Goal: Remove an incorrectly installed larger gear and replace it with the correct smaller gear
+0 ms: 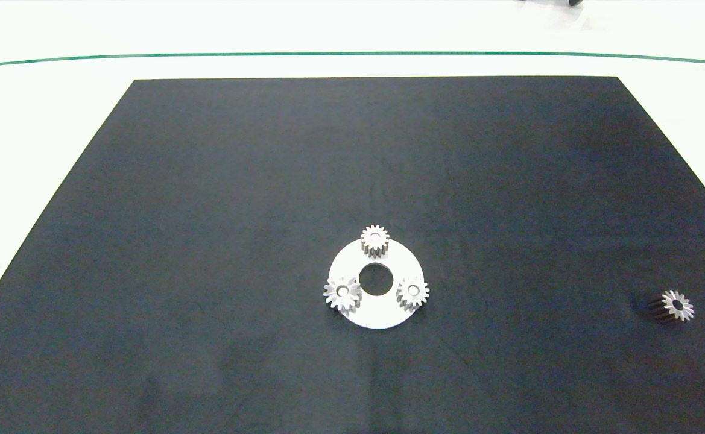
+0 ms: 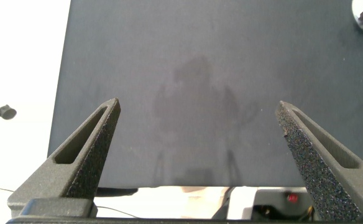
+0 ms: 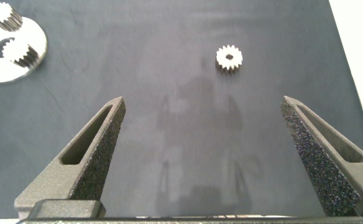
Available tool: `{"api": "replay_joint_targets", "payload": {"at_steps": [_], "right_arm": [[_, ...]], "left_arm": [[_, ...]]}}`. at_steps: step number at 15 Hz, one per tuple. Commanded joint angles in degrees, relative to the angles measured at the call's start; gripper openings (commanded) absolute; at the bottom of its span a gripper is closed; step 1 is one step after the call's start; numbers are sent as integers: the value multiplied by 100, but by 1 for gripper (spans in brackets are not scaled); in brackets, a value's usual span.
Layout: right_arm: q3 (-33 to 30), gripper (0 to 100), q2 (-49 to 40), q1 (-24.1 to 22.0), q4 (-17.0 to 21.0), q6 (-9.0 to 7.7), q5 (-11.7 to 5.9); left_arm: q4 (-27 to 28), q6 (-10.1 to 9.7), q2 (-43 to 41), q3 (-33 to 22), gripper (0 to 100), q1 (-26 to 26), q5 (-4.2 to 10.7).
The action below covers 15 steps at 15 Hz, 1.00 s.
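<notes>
From my remote station neither arm showed in the head view, so I went by the wrist cams. L gripper (image 2: 197,155) sat over the near-left part of the black mat (image 1: 207,211), fingers spread wide w/ nothing between them – just bare mat below, plus a sliver of a toothed metal part at the frame's far corner that I couldn't identify. Moving right, the white disc (image 1: 376,313) lay midway across the mat, toward the near side, w/ a round hole in its middle and three gears standing on it. The larger gear (image 1: 342,293) sat on the disc's left lobe, its long pointed teeth overhanging the rim. A small gear (image 1: 375,239) stood at the far side of the disc, and a second small gear (image 1: 413,292) on the right lobe, approx level w/ the larger one; whether any teeth meshed I couldn't tell. Further right, well apart from the disc and near the mat's right edge, the smaller gear (image 1: 673,307) lay loose on the mat, upright so its bore faced straight up. R gripper (image 3: 203,155) hovered on that side, also wide open and holding nothing – the smaller gear (image 3: 230,59) lay on the mat ahead of its fingers, not between them, w/ the disc (image 3: 7,68) off at the frame's edge.
</notes>
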Motion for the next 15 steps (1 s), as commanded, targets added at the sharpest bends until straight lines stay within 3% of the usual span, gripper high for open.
{"api": "replay_joint_targets", "payload": {"at_steps": [1, 3, 6, 10, 13, 15], "right_arm": [[-763, 100, 1097, 84, 8, 5, -7], [-1036, 100, 1528, 92, 8, 14, 19], [-1484, 100, 2310, 57, 8, 14, 10], [-1589, 100, 2670, 40, -1, 5, -16], [-1589, 100, 2670, 48, -1, 5, -16], [-1581, 100, 2661, 57, 8, 5, -7]], "left_arm": [[16, 33, 692, -179, 100, -380, -69], [16, 42, 903, -232, 100, -662, -78], [16, 42, 1571, -469, 100, -1523, -78], [-116, 42, 2310, -557, 100, -2261, -87], [-898, 86, 2978, -496, 100, -2885, -87], [-1548, 226, 3470, -469, 100, -3263, -60]]}}
